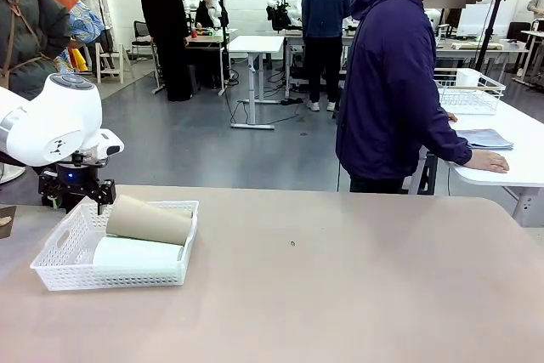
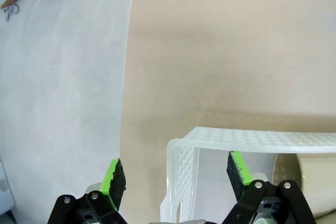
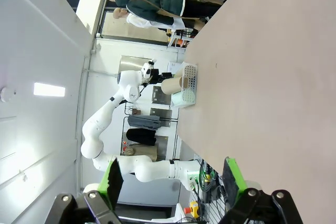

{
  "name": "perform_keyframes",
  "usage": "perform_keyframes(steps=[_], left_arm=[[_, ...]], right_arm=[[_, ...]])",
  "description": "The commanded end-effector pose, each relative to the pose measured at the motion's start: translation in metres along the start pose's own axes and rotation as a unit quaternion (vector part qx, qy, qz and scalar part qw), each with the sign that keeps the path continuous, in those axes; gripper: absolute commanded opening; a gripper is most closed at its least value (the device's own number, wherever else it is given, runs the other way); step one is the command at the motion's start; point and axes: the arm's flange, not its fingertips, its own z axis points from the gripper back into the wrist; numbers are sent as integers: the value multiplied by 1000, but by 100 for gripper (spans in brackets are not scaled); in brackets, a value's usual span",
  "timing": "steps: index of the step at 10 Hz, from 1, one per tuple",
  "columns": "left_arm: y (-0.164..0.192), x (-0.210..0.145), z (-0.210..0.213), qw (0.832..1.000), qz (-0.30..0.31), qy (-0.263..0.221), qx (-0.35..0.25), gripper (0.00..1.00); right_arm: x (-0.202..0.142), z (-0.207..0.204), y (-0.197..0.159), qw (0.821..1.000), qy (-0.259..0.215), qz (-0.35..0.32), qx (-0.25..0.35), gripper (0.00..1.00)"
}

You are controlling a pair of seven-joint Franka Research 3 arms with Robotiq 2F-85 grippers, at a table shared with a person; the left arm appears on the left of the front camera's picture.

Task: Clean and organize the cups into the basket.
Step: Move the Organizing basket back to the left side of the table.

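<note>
You have the basket [image 1: 59,271] at about 8 o'clock on the table [image 1: 340,286] in the front view, near the left edge. Both cups lie on their sides in it, side by side and touching: the tan cup [image 1: 149,220] toward the far wall, at 12 o'clock within the basket, and the mint cup [image 1: 136,254] just below it toward the near wall at 6 o'clock, their open ends facing 9 o'clock. Your left gripper [image 1: 78,195] hangs at the basket's far left corner, about 10 o'clock from the cups, above the rim and holding nothing. In the left wrist view its fingers [image 2: 114,182] stand spread wide, straddling the basket's end wall [image 2: 181,177], with bare table between them and part of the tan cup's side [image 2: 310,177] showing at 4 o'clock inside the basket. Your right gripper [image 3: 173,179] is also spread wide with nothing between its pads; its camera looks along the table, with the basket [image 3: 190,80] and the two cups small near the centre beside the left arm [image 3: 105,124]. A person [image 1: 391,82] in a dark purple jacket stands past the table's far edge at 1 o'clock, turned toward a side table [image 1: 510,155] with one hand [image 1: 488,161] resting flat on it.
</note>
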Motion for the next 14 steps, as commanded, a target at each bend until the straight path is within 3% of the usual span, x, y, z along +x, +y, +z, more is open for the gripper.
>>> perform_keyframes(steps=[1,4,6,8,9,11,12,14], left_arm=[[9,-12,45,997,72,-30,-16,100],[4,-85,170,986,126,-109,11,100],[-2,-129,215,983,130,-122,28,100],[-7,-161,231,990,96,-104,30,100],[-9,-173,229,997,32,-75,-2,100],[-5,-176,220,995,-83,-27,-45,100],[-15,-169,219,993,-103,-21,-49,100],[-8,-153,216,996,-86,-12,-37,100]], right_arm=[[-3,-3,2,1000,0,-4,-7,100],[-3,-3,2,1000,0,-4,-7,100],[-3,-3,2,1000,0,-4,-7,100],[-3,-3,2,1000,0,-4,-7,100],[-3,-3,2,1000,0,-4,-7,100],[-3,-3,2,1000,0,-4,-7,100],[-3,-3,2,1000,0,-4,-7,100],[-3,-3,2,1000,0,-4,-7,100]])
